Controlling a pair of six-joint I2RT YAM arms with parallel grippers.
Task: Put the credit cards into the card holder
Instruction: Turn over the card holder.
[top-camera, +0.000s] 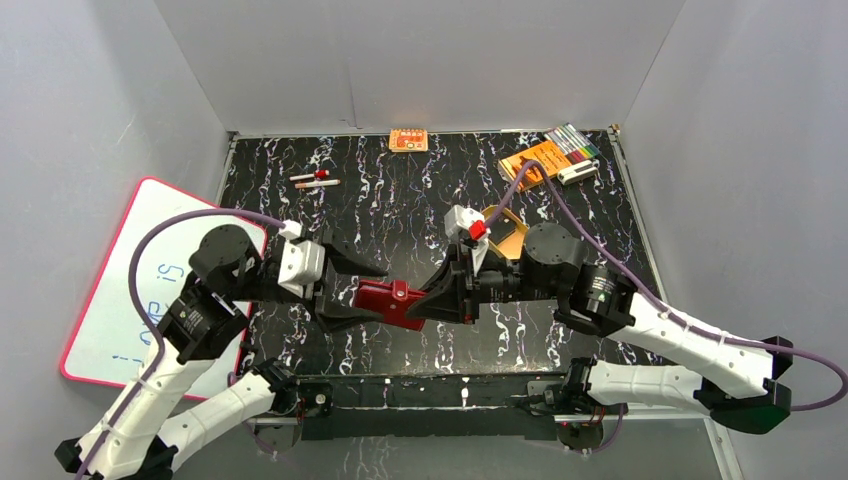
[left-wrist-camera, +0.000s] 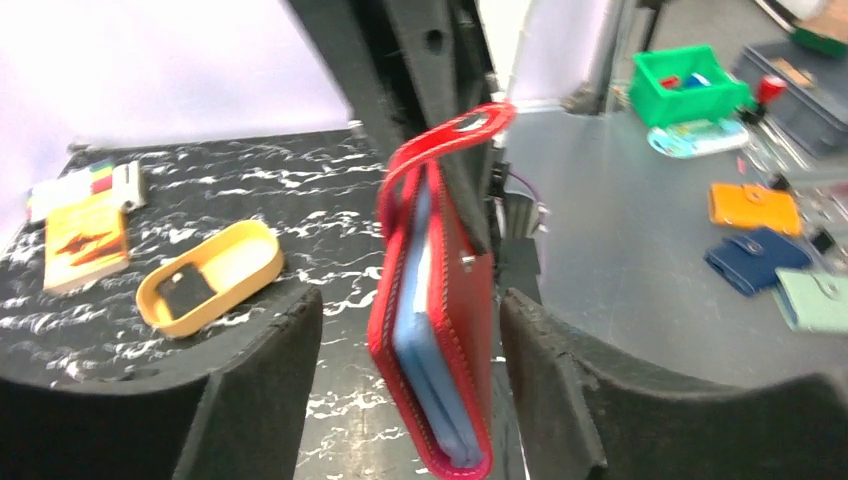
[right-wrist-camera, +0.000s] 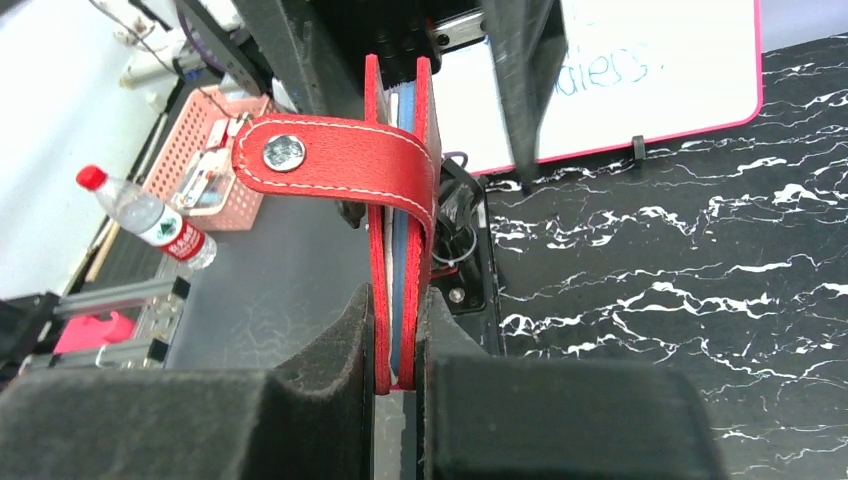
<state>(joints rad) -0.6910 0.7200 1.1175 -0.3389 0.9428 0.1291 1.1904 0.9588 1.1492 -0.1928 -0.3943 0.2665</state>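
Two claws were at the holder (right-wrist-camera: 340, 160), midair over the surface (top-camera: 400, 190), between the arms. Right claw (right-wrist-camera: 400, 345) was clamped on one end, holding it on edge so the blue sleeves faced the left arm. Left claw (left-wrist-camera: 410, 330) was spread, one finger either side, probably set to pry it open. One dark card (left-wrist-camera: 183, 290) lay in the tray (left-wrist-camera: 255, 245), well apart.

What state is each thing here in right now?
wallet: folded nearly shut, tab unsnapped, gripped by the right hand.
right hand: shut on the wallet.
left hand: open, one finger on each side of the wallet.
card: lying in the tray.
tray: holding the card.
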